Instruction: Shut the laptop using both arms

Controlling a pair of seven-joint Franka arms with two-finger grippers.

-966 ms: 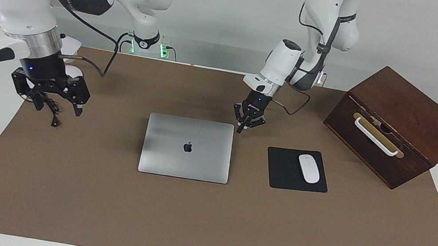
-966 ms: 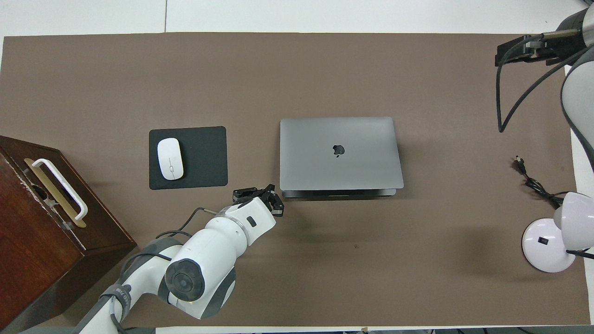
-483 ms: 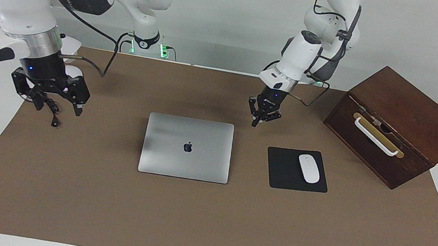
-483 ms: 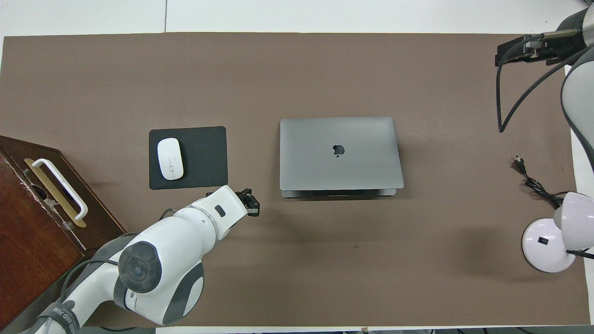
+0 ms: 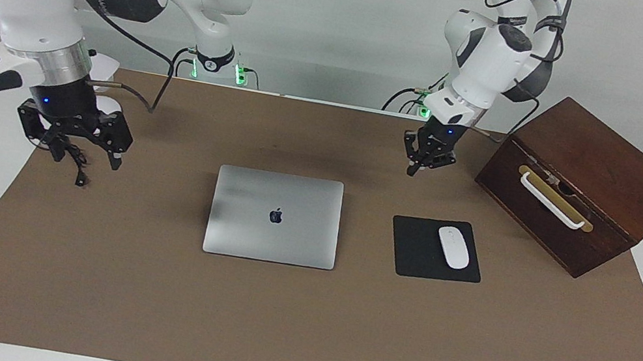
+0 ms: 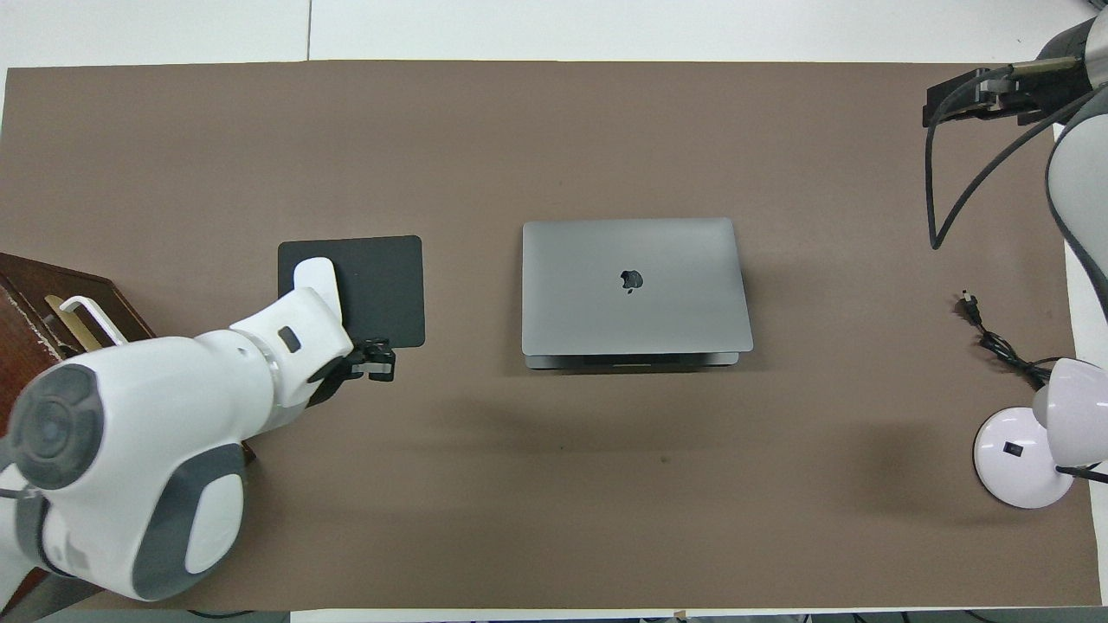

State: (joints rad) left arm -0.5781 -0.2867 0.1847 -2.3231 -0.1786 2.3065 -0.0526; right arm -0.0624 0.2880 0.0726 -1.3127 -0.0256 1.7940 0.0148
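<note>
Moved: since a second ago I see the left gripper [image 5: 419, 165] has pulled away from the laptop's corner and risen; it now hangs over bare mat between the mouse pad and the robots' edge, near the wooden box.
Left claw: fingertips pressed together, nothing held.
Right gripper [image 5: 76, 152]: unchanged, hanging over the mat's edge at the right arm's end of the table; I read it as waiting.
Right claw: fingers spread wide, nothing between them.
Laptop [image 5: 275, 216]: lid fully down, apple logo up, flat on the brown mat [image 5: 281, 332] at mid-table; both grippers well apart from it.
Mouse pad [image 5: 415, 250]: beside the laptop, toward the left arm's end.
Mouse [image 5: 453, 247]: white, on the pad; in my overhead view the left arm covers most of it.
Wooden box [image 5: 579, 183]: dark, white handle, at the left arm's end of the table.
Lamp [image 6: 1030, 441]: white, with a black cord, at the right arm's end.
</note>
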